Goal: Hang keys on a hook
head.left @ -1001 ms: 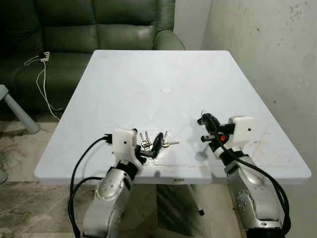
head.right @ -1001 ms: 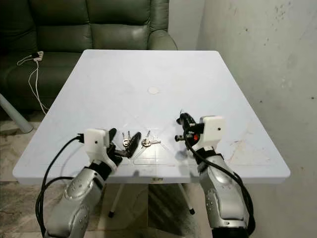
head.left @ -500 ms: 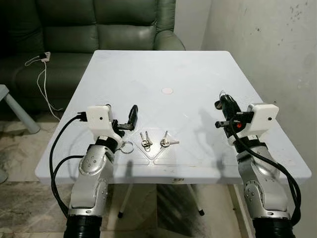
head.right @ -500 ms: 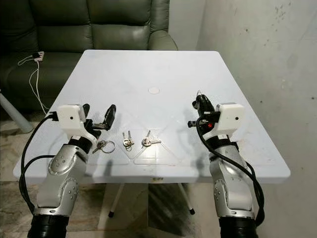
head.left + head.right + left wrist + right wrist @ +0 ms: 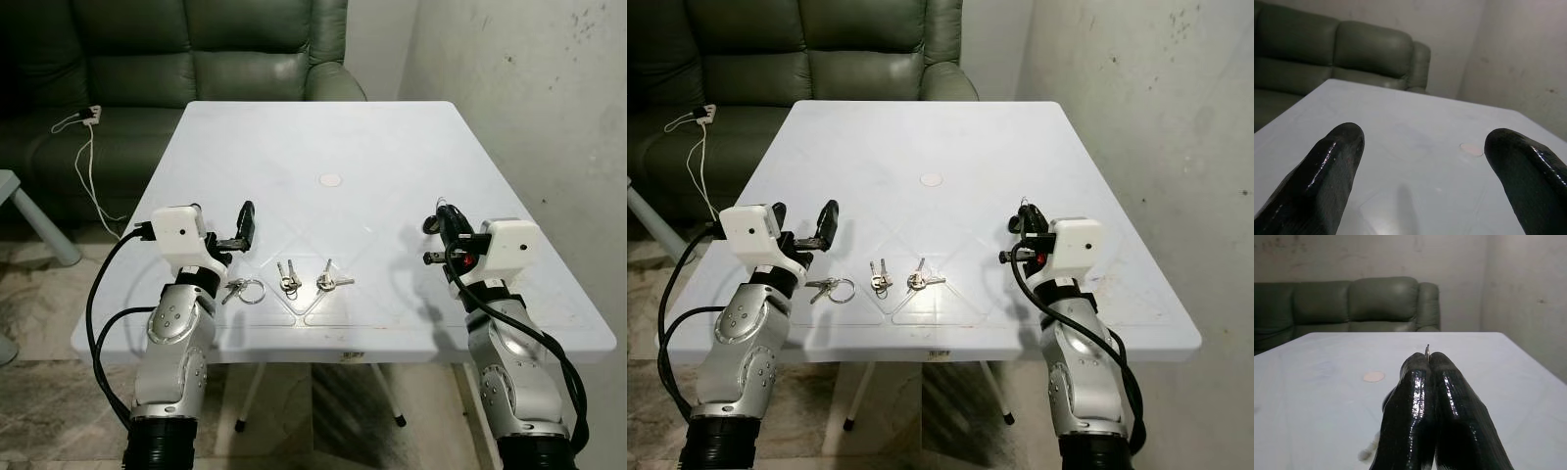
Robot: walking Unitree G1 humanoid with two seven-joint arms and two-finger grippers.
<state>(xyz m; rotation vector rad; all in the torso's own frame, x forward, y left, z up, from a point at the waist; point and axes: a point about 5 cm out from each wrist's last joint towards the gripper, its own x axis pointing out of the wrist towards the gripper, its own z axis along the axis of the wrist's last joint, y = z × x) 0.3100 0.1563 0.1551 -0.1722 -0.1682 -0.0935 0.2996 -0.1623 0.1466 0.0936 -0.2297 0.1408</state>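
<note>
Three small bunches of silver keys (image 5: 286,281) lie on the white plastic table (image 5: 323,127), none hung. The left gripper (image 5: 235,229) hovers just above the leftmost bunch, fingers apart. The right gripper (image 5: 438,221), well right of the keys, pinches a thin metal hook (image 5: 1427,349), fingers together.

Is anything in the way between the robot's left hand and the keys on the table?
Nothing visible. The left end effector hovers open above the white table, with the ringed keys lying just below it and bare tabletop between them.
</note>
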